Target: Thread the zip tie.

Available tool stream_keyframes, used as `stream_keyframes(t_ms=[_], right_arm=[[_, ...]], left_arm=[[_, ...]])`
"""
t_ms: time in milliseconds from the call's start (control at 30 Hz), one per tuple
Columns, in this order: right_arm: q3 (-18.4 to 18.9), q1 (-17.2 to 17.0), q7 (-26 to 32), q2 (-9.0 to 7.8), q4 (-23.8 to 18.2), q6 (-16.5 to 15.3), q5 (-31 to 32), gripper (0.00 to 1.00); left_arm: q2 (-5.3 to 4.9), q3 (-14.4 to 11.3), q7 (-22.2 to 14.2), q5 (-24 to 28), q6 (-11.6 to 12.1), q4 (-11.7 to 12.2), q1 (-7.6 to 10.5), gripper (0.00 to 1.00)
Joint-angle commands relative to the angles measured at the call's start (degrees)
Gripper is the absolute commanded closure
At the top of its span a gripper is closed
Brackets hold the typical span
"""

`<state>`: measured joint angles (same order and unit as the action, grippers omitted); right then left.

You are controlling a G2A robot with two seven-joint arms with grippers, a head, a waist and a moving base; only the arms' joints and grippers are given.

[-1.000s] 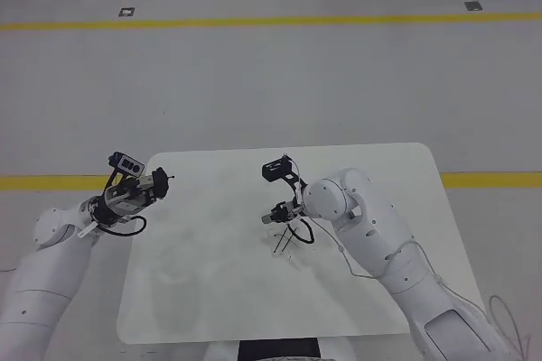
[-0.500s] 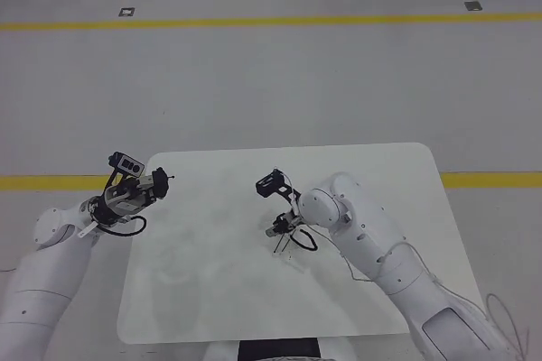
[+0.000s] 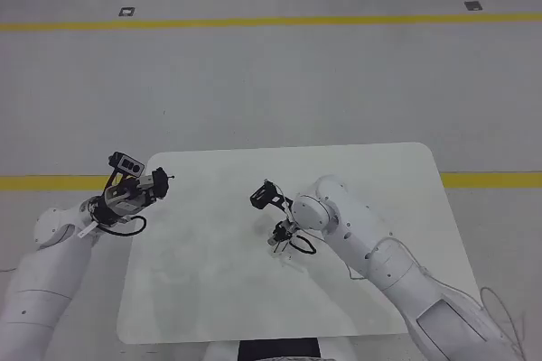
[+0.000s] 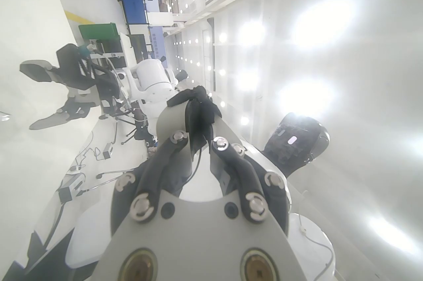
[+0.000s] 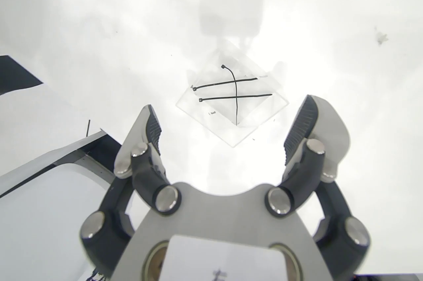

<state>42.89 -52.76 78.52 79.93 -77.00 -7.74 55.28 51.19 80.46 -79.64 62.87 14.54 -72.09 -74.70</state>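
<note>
Above zip ties (image 5: 236, 97), right claw (image 5: 228, 105) spread

Right arm (image 3: 366, 236) and left arm (image 3: 45, 236): glossy white rounded shells, thin black cables (image 3: 119, 227) looping just behind each claw; right gripper (image 5: 229, 105): pale grey fingers (image 5: 330, 127) faced with ribbed black pads (image 5: 154, 129), black links behind them pinned with round silver screws (image 5: 168, 198), grey base plate (image 5: 218, 213).
</note>
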Motion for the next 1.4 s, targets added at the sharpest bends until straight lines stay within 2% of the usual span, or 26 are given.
stream_keyframes(t_ms=[0,133,433,633,667,700,767,933,1300,1367], right_arm=[[-0.76,0.45,0.09,0.19,1.19,-0.37,0.31,0.0],[-2.01,1.1,-0.88,0.55,2.31,-2.45,-0.02,0.0],[-2.34,0.47,-2.28,0.43,2.41,-2.23,1.61,0.0],[-2.31,-0.24,-0.61,-0.02,-0.28,-2.52,3.45,0.0],[-2.23,-0.4,-0.46,-0.1,-0.85,-2.46,3.71,0.35],[-2.13,-0.55,-0.32,-0.19,-1.37,-2.49,3.97,0.53],[-1.98,-0.95,0.12,-0.4,-2.41,-2.48,4.68,0.62],[-2.21,-1.61,0.7,-0.59,-3.48,-2.63,5.58,0.78],[-4.07,-0.96,-1.38,0.28,-0.24,-1.15,5.91,0.89],[-4.52,-0.69,-1.85,0.52,0.74,-1.13,5.81,0.88]], left_arm=[[0.0,0.0,0.0,0.0,0.0,0.0,0.0,1.0],[0.0,0.0,0.0,0.0,0.0,0.0,0.0,1.0],[0.0,0.0,0.0,0.0,0.0,0.0,0.0,1.0],[0.0,0.0,0.0,0.0,0.0,0.0,0.0,1.0],[0.0,0.0,0.0,0.0,0.0,0.0,0.0,1.0],[0.0,0.0,0.0,0.0,0.0,0.0,0.0,1.0],[0.0,0.0,0.0,0.0,0.0,0.0,0.0,1.0],[0.0,0.0,0.0,0.0,0.0,0.0,0.0,1.0],[0.0,0.0,0.0,0.0,0.0,0.0,0.0,1.0],[0.0,0.0,0.0,0.0,0.0,0.0,0.0,1.0]])
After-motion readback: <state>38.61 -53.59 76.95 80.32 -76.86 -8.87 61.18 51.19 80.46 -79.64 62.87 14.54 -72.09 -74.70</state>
